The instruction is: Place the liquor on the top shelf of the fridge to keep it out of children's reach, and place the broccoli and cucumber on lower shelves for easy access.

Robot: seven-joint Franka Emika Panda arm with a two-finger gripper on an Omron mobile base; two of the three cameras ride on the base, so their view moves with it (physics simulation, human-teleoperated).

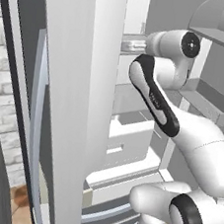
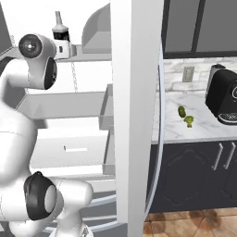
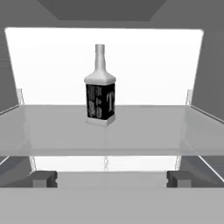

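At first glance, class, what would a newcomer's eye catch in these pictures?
The liquor stands upright and alone on the top shelf of the open fridge, the open gripper apart in front of it. On the counter beside the fridge lie the cucumber and broccoli.

- Left base view looks from behind the arm's left, forward and down, close to the fridge (image 1: 65, 103) door edge, interior at 2 o'clock
- Right base view looks from behind its right; interior at 9 o'clock, desk (image 2: 199, 125) at 3 o'clock
- Hand view faces the top shelf (image 3: 112, 131) level, close; the liquor (image 3: 100, 89) stands at 12 o'clock, shared with the right base view
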